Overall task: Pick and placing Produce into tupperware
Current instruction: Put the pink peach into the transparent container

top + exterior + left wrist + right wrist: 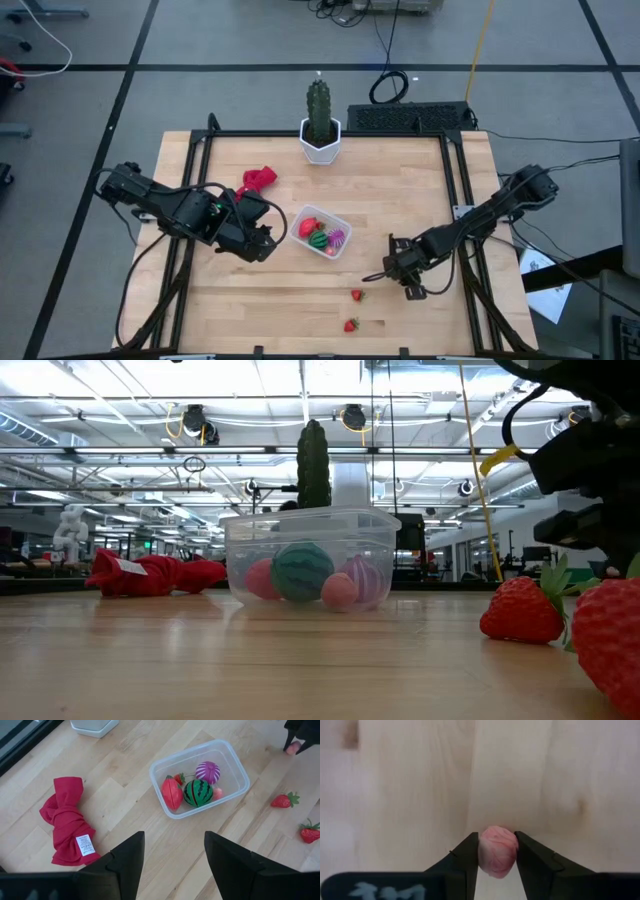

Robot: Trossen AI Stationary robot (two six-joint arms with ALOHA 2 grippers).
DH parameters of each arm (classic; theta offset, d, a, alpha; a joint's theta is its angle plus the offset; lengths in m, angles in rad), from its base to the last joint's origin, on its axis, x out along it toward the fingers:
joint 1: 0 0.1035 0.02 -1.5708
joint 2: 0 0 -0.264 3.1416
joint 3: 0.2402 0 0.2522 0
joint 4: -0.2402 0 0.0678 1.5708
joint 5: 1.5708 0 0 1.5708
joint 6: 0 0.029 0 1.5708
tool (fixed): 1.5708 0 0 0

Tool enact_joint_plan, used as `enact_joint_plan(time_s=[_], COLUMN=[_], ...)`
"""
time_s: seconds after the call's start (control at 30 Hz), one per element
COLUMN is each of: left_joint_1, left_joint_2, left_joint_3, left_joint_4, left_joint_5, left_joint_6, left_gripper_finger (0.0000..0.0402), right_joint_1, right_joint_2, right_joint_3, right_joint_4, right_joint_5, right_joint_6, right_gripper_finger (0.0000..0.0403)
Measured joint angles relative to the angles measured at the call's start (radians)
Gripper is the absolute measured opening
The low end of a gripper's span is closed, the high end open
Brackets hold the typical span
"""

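Note:
The clear tupperware point(345, 222) stands mid-table and holds a green striped ball point(197, 793), a red oval point(171, 793), a purple ball point(207, 771) and a small strawberry. Two strawberries point(357, 295) point(351, 325) lie on the wood near the front edge. Right of the tub, my right gripper point(392, 268) points down at the table, shut on a pink bit point(497, 851). My left gripper point(172, 855) hangs open above the table left of the tub, with nothing between its fingers. My right gripper pinches the pink bit by its two opposite sides point(482, 849) between its two fingers point(468, 862). The fingers come steeply from above. The bit sits down at the table top; whether it is lifted clear I cannot tell.
A knotted red cloth point(258, 180) lies at the back left of the tub. A green cactus in a white pot point(319, 138) stands at the table's far edge. Bare wood lies between the tub and the right gripper.

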Motion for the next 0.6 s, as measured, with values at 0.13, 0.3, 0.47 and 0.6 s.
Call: enact_joint_plan(time_s=[0.13, 0.3, 0.47, 0.6], left_joint_1=[0.000, 0.000, 0.000, 0.000], left_joint_2=[0.000, 0.000, 0.000, 0.000], left_joint_3=[0.000, 0.000, 0.000, 0.000], left_joint_4=[0.000, 0.000, 0.000, -0.001], left_joint_5=[0.000, 0.000, 0.000, 0.000], left_joint_6=[0.002, 0.002, 0.002, -0.008], left_gripper_finger=[0.0209, 0.0209, 0.0209, 0.0209], right_joint_1=[-0.005, -0.010, -0.044, -0.108], right_joint_2=[-0.025, -0.030, -0.030, -0.014], right_joint_3=[0.041, 0.138, 0.286, 0.415], right_joint_4=[-0.058, -0.110, -0.117, -0.110], right_joint_5=[0.000, 0.002, 0.045, 0.058], right_joint_6=[-0.004, -0.055, -0.132, -0.197], right_gripper_finger=[0.0104, 0.0103, 0.0102, 0.0102])
